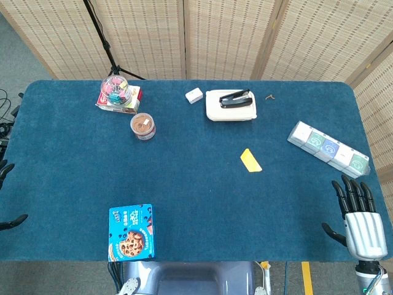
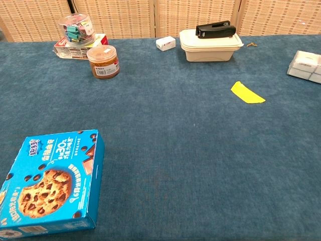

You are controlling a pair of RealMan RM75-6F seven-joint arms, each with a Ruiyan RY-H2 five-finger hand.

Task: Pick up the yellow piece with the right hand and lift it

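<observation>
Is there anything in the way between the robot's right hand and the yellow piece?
No. Only bare blue table lies between the right hand and the yellow piece. The row of small boxes sits off to the side, near the table's right edge.

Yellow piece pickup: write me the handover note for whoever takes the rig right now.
Right hand: open, fingers spread, at the table's near right edge, holding nothing, well short of the piece.
Left hand: only dark fingertips show at the left edge of the head view; state unclear.
Yellow piece: flat on the blue table, right of centre, nearer than the white container, touching nothing.
Done: nothing yet.
Left: reach, grasp with the right hand, lift.
</observation>
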